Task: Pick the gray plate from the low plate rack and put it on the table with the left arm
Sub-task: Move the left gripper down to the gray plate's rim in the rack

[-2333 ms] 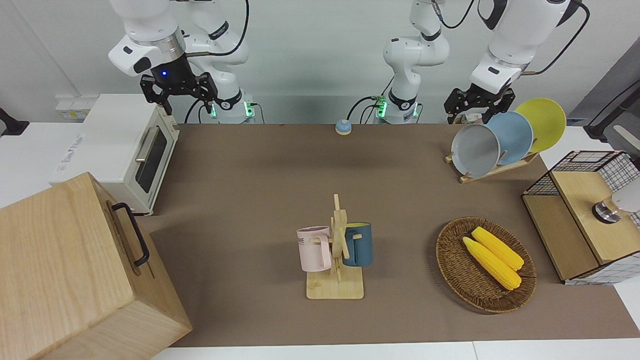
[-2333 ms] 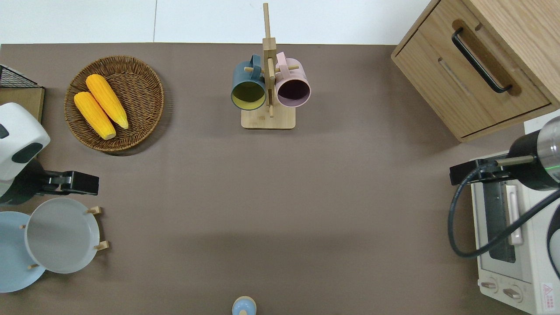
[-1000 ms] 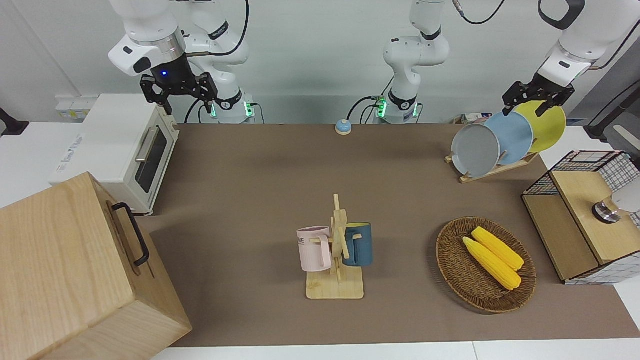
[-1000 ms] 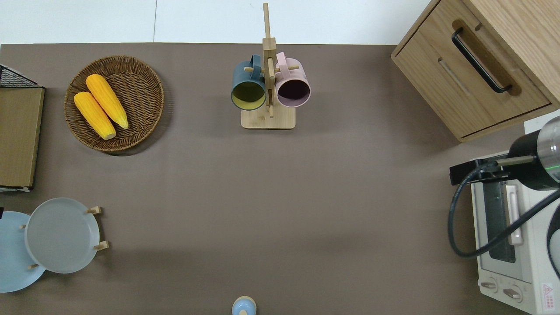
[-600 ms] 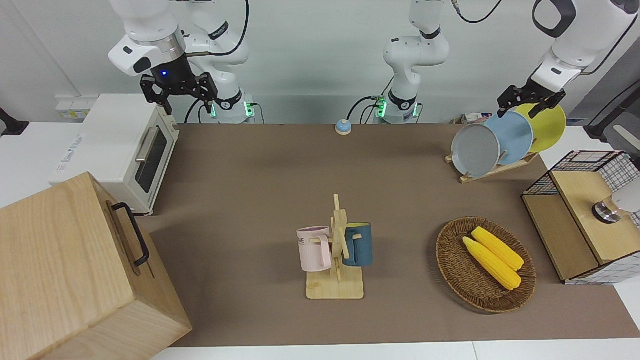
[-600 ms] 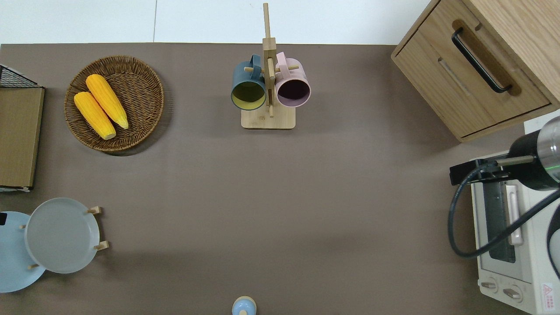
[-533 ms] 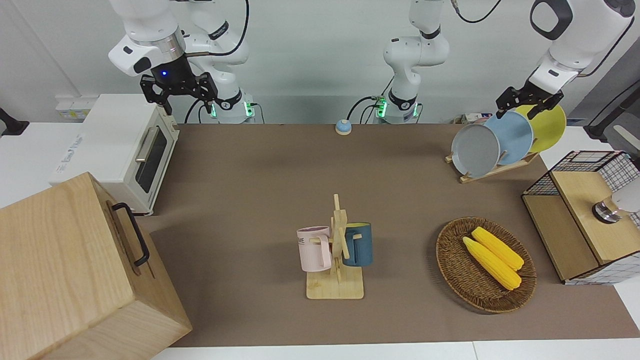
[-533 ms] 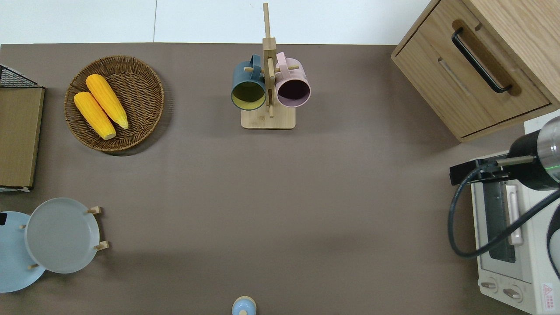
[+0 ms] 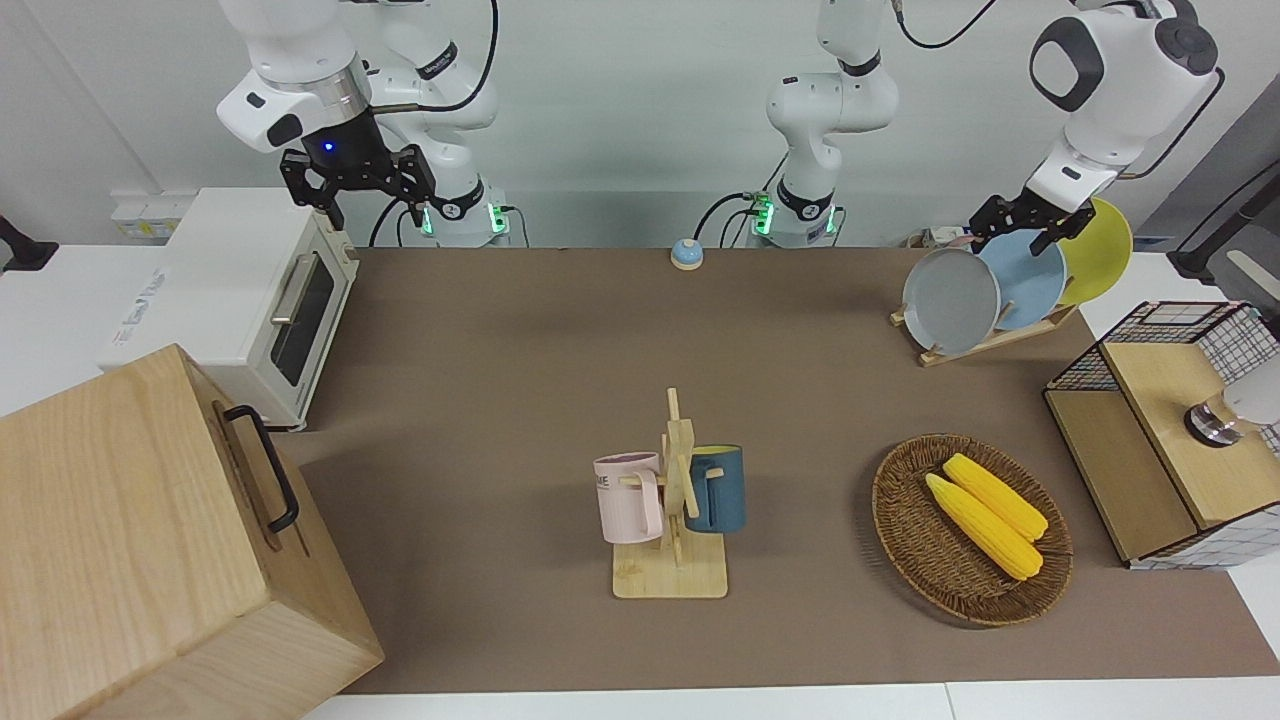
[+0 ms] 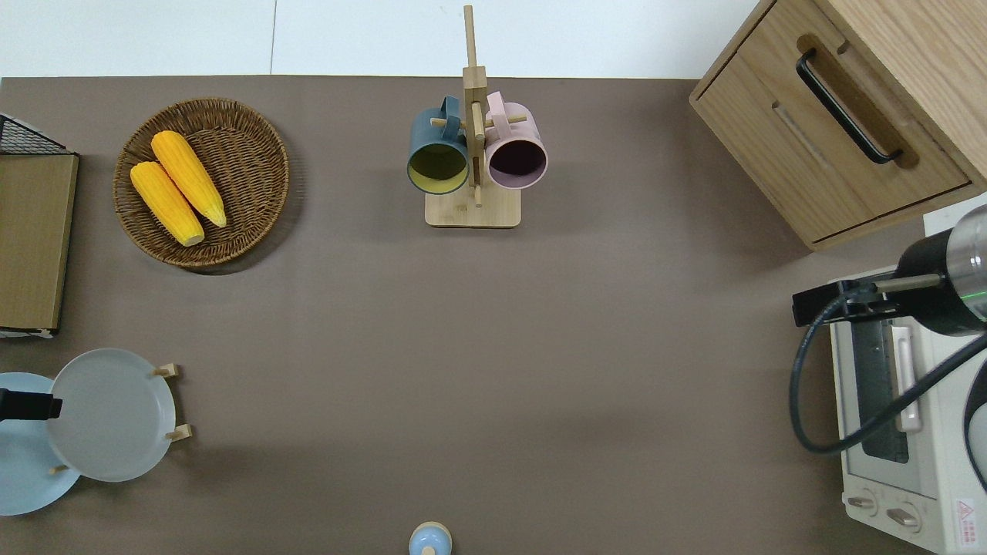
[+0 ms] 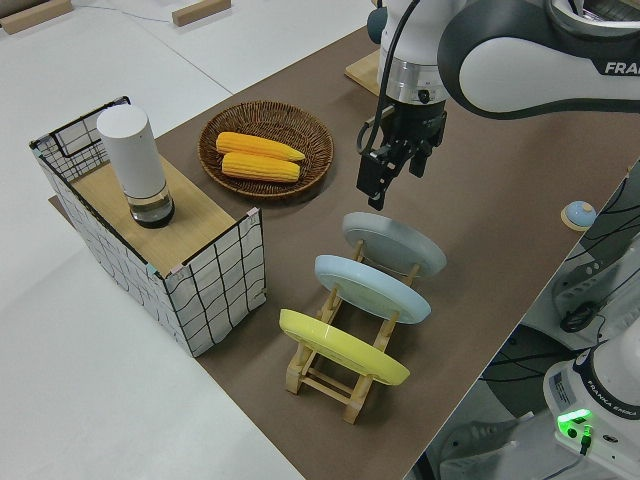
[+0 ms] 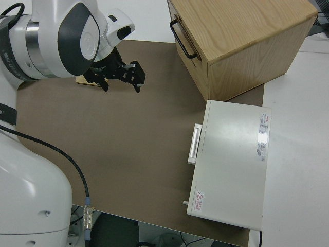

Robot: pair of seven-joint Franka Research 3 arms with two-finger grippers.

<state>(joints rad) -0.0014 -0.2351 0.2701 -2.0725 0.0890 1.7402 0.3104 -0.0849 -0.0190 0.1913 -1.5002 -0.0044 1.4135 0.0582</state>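
Observation:
The gray plate [image 9: 948, 302] leans in the low plate rack [image 9: 992, 341] at the left arm's end of the table [image 9: 520, 350], in the slot nearest the table's middle. It also shows in the overhead view [image 10: 112, 416] and in the left side view [image 11: 395, 243]. My left gripper [image 9: 1015, 226] is open and empty, up in the air. In the overhead view it [image 10: 31, 405] is over the sky-blue plate [image 10: 19, 462], with a fingertip at the gray plate's rim. In the left side view it [image 11: 388, 172] hangs above the gray plate. My right gripper [image 9: 360, 195] is open and parked.
A yellow plate [image 9: 1100, 250] fills the rack's outermost slot. A wicker basket [image 9: 905, 530] with two corn cobs and a wire-and-wood box [image 9: 1165, 430] lie farther from the robots than the rack. A mug tree [image 9: 675, 500], a toaster oven [image 9: 250, 300], a wooden cabinet [image 9: 130, 540] and a small bell [image 9: 686, 254] also stand here.
My left gripper swung from beside the gray plate out over the yellow plate. It has now come back over the sky-blue plate toward the gray one. The plates have not moved.

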